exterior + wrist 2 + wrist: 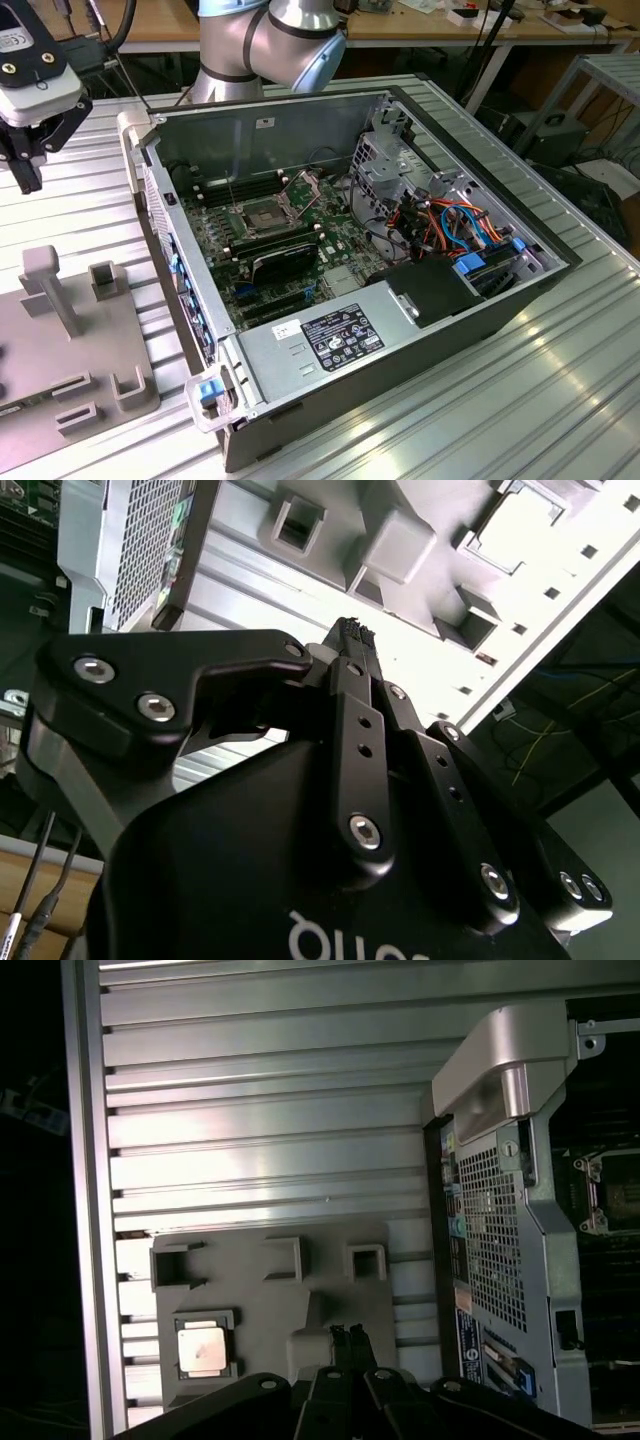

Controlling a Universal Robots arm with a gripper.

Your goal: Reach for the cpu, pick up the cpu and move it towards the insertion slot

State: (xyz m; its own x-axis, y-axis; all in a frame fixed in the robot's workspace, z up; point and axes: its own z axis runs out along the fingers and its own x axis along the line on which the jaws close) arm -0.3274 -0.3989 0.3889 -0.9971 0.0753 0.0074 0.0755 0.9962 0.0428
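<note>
The fingers (340, 1340) look pressed together with nothing between them, though the dark tips are hard to read. The gripper (348, 1336) hangs above the grey holder (270, 1300), off to one side of the chip (203, 1348), which lies flat in a square pocket of that holder. The socket (262, 216) sits on the board inside the open computer case (470, 300), which stands on the ribbed metal table (560, 400).

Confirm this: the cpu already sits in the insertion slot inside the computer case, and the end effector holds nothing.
Not quite. The cpu is not in the insertion slot; the first wrist view shows it lying in a recess of the grey fixture on the table, outside the case. The end effector does hold nothing.
</note>
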